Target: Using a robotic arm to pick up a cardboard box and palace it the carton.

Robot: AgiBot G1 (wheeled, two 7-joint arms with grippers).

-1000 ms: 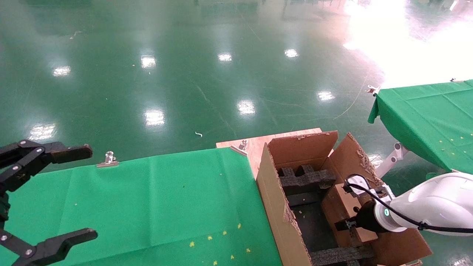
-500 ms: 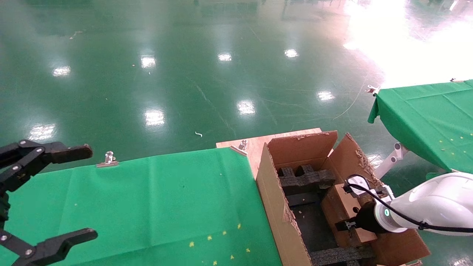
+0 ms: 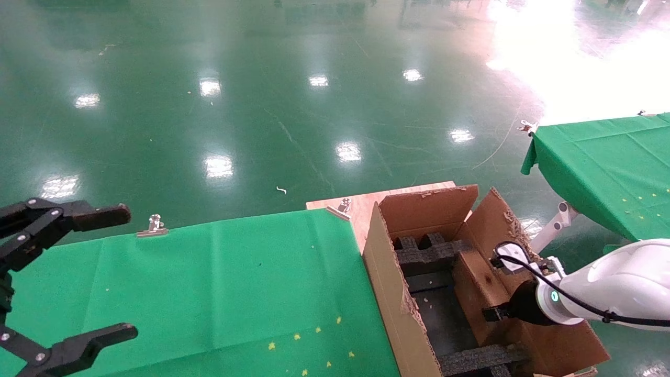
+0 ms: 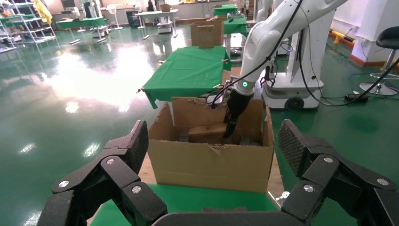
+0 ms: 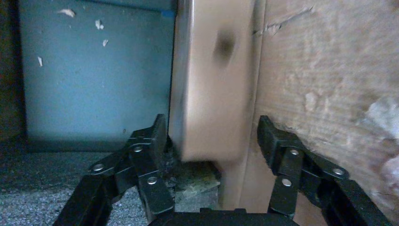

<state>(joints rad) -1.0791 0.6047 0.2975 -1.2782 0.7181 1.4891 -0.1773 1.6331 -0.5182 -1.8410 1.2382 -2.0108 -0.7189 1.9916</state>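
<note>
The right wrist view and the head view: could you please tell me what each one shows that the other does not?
Only the right wrist view shows the cardboard box filling the space at the right pincer. Only the head view shows the green-clothed table, the open left pincer over it, the black foam dividers and the robotic arm. Both show the box standing against the carton wall inside, its round hole visible.

Likely robot lab, glossy green floor (image 3: 261, 104), cloth-draped tables (image 4: 188, 70)
</note>
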